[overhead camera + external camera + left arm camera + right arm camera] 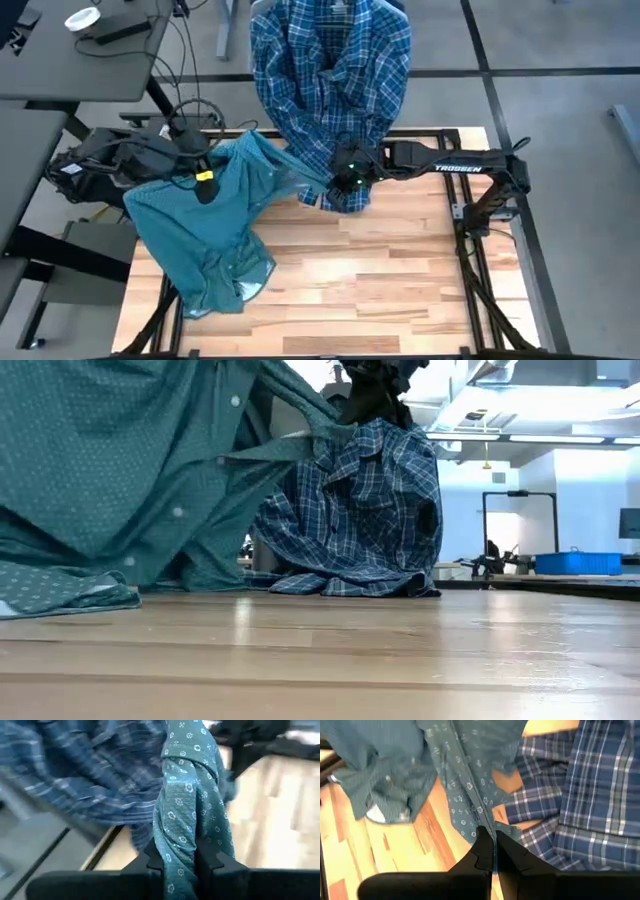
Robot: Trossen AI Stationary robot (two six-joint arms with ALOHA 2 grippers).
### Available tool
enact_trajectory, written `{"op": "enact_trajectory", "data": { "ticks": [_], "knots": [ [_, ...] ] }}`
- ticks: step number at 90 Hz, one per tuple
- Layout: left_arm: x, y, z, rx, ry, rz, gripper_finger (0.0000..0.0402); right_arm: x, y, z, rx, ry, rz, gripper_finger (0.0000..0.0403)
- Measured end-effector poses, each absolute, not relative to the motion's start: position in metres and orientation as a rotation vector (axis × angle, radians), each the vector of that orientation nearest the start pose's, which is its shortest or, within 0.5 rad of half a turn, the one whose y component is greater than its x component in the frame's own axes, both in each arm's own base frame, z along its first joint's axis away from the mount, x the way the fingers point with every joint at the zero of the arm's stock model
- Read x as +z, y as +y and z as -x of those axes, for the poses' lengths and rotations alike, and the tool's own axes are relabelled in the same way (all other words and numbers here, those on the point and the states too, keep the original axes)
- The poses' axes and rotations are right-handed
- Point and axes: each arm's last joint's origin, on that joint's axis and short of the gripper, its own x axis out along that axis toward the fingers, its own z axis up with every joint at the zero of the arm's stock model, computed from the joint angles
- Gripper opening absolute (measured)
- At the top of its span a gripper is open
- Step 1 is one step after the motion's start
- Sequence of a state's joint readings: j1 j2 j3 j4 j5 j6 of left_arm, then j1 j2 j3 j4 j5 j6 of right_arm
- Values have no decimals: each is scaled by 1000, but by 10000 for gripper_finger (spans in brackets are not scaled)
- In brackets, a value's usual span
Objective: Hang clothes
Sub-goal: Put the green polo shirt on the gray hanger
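The green shirt [205,235] lies spread over the left half of the desk [380,280], one part lifted and drawn out toward the middle. The left end effector [178,862] is clamped on a bunched fold of it near the shirt's upper edge; in its own wrist view the cloth is squeezed into a thick rope between the fingers. The right end effector [493,851] pinches a thin strip of the same shirt, which looks like the button edge, close to where the plaid shirt [330,95] spills over the far side of the desk. From where I stand, I can't be sure whether some plaid cloth is caught in that right pinch too, since the two garments overlap there.

This is light, limp fabric with no stiffness at all. It sags between the two holds and drags its loose tail across the wood, as the low view shows. It won't slip easily once bunched, but a thin pinch on a single edge could pull free under tension. I'd judge the collar or shoulder seams to be the better places to take hold, since the cloth is doubled and firmer there.
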State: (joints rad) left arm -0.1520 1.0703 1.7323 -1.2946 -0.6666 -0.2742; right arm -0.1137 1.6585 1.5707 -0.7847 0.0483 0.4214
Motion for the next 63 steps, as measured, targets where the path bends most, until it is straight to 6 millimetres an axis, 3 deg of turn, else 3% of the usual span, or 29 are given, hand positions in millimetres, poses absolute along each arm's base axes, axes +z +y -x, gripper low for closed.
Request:
{"op": "enact_trajectory", "data": {
  "ticks": [18, 30, 43, 63],
  "knots": [
    [466, -1, -130, 615, 666, -31, 25, 341, -39, -358, -242, 721, -450, 0],
    [456, -2, -135, 645, 772, -46, 25, 360, -21, -364, -96, 561, -453, 0],
    [457, -1, -137, 711, 731, -48, 25, 379, 3, -373, 16, 376, -452, 7],
    [476, 1, -132, 707, 499, 22, 25, 352, 26, -392, 35, 465, -547, 99]
  ]
}}
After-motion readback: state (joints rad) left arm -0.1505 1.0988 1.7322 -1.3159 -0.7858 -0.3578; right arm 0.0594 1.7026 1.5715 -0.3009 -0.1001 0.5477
